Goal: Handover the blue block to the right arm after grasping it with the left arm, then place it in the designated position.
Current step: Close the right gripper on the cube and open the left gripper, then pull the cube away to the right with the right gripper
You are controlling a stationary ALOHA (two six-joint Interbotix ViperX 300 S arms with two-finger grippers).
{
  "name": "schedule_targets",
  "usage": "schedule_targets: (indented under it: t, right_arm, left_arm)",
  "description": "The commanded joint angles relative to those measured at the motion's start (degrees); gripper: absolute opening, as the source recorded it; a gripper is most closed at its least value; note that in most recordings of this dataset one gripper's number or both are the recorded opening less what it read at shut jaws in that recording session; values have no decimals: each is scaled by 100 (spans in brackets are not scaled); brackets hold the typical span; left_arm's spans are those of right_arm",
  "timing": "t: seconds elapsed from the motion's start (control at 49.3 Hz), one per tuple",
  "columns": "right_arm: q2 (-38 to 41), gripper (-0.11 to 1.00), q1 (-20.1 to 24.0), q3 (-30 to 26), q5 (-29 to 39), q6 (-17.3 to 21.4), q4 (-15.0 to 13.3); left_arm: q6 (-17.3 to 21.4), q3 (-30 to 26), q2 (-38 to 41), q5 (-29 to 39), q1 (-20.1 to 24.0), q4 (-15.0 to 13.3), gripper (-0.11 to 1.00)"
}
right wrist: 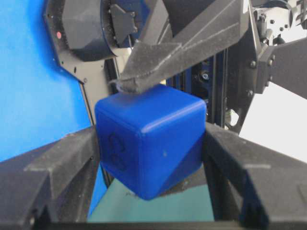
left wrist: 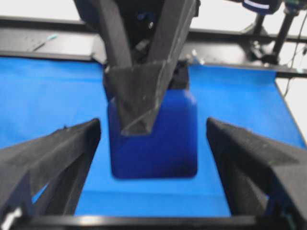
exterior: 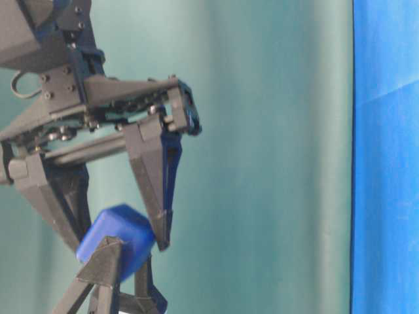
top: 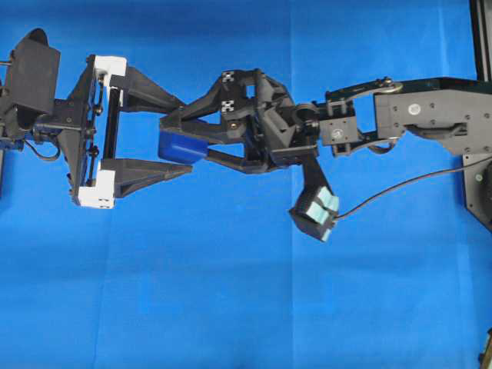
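The blue block [top: 175, 147] hangs in the air above the blue cloth, between the two arms. My right gripper [top: 184, 138] reaches in from the right and is shut on it. In the right wrist view its fingers [right wrist: 62, 163] press both sides of the block [right wrist: 148, 139]. My left gripper [top: 187, 137], with white blocks at its finger bases, stands wide open around the same block. In the left wrist view its fingers [left wrist: 53, 158] stand clear of the block [left wrist: 163, 148] on each side. From table level the block [exterior: 121, 232] sits between both pairs of fingers.
The blue cloth [top: 231, 307] covers the whole table. The right arm's wrist camera [top: 315, 211] hangs below its wrist, and a thin cable runs from it to the right. Black frame parts [top: 480, 184] stand at the right edge. A teal backdrop [exterior: 275, 163] stands behind.
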Motion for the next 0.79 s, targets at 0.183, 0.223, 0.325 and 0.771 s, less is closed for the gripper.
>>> schedule_targets:
  t: [0.183,0.223,0.325,0.771]
  right_arm:
    - [-782,55,18,483,185,18,26]
    - [-888,55,18,580,246,18,26]
    - [-1151,55,9,817,360,18,18]
    - [-2021,55,18,1468,563,18,185]
  left_arm:
    - [0,-105,-70,-26,9,9,93]
    - [-9,-105,-70,-26,9,9,93]
    - [-9,-105,-79,-26,9,9,93]
    - [0,-114,-70,-26,9,9,93]
